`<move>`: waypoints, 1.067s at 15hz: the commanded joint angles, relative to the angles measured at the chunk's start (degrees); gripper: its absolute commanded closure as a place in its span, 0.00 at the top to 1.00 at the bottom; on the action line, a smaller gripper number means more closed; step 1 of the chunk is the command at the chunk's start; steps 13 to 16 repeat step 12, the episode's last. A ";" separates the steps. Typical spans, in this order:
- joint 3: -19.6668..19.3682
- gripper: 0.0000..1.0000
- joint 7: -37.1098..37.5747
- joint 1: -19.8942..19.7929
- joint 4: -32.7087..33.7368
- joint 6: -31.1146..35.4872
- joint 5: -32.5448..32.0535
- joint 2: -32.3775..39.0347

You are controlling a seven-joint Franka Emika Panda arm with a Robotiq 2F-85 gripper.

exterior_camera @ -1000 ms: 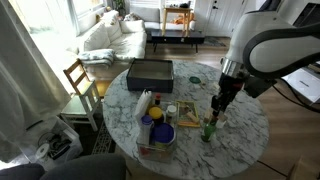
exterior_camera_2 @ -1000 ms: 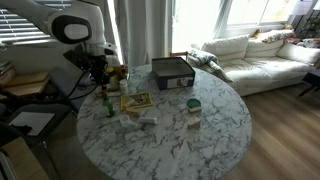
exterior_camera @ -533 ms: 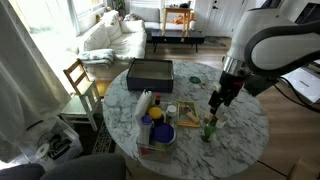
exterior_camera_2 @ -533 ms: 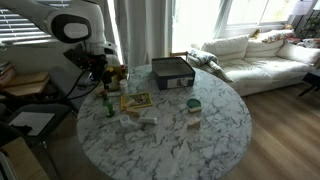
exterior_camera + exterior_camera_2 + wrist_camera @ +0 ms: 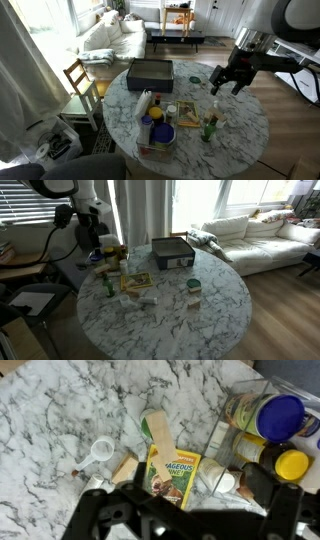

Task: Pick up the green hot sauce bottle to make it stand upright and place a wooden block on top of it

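Marble table (image 5: 120,100): round, white with grey veins.
clear plastic bin (image 5: 155,140): boxy, jars inside.
green hot sauce bottle (image 5: 209,128): slim, dark, standing upright on the marble.
gripper (image 5: 228,82): black metal, fingers spread wide, empty, hovering above the bottle.

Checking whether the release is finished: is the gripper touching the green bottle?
Apart. In an exterior view the gripper hangs above and to one side of the upright green bottle, with a plain gap between them.

Broad bare tabletop (image 5: 205,320), green hot sauce bottle (image 5: 209,128), clear bin (image 5: 143,146), dark box (image 5: 150,72) crowding one side
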 commanded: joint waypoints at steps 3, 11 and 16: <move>2.42 1.00 17.27 -1.97 1.25 -3.38 -0.63 -3.56; 2.70 1.00 19.83 -1.63 1.62 -1.73 -0.75 -3.30; 2.69 1.00 19.83 -1.67 1.62 -1.73 -0.76 -3.30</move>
